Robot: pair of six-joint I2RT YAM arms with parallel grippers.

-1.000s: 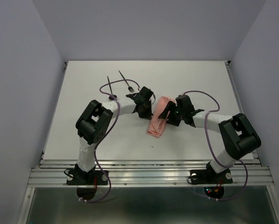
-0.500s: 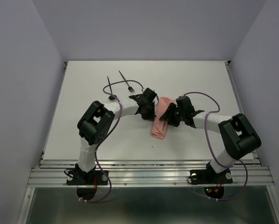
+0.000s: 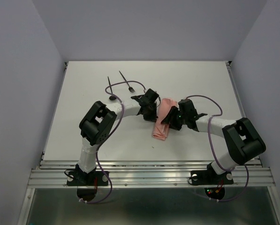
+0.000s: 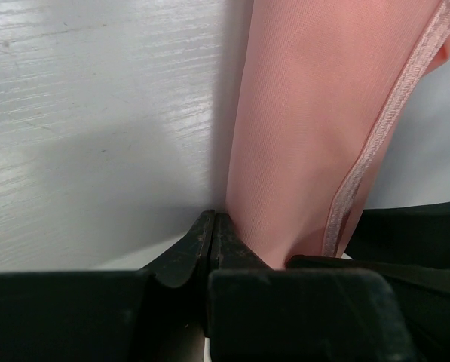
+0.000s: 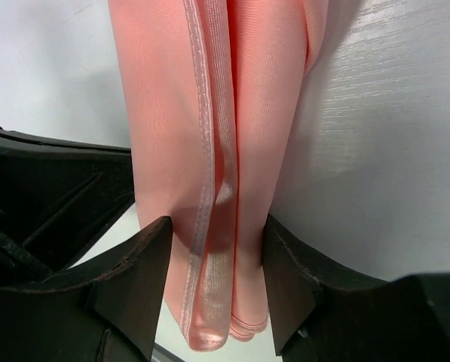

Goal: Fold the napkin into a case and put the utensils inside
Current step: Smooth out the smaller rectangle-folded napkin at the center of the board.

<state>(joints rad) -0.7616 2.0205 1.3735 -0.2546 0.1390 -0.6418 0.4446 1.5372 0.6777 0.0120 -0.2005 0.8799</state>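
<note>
Overhead view: bright, even, diffuse light from above. The flat white painted table [image 3: 83, 93] shows no glare. Short soft shadows lie under both arms. The plain lavender walls [image 3: 18, 70] are evenly lit, and the strip below the ribbed aluminium rail [image 3: 149, 176] is dim.

Left wrist view: a broad soft-edged shadow falls on the table left of the pale salmon-pink fabric napkin [image 4: 300, 113]. The left gripper [image 4: 213, 220] is near-black and blurred, its detail lost.

Right wrist view: table grain and napkin hem are sharp, with a faint sheen at the napkin's lower end. The right gripper [image 5: 217, 226] is soft-focused in the foreground.
</note>
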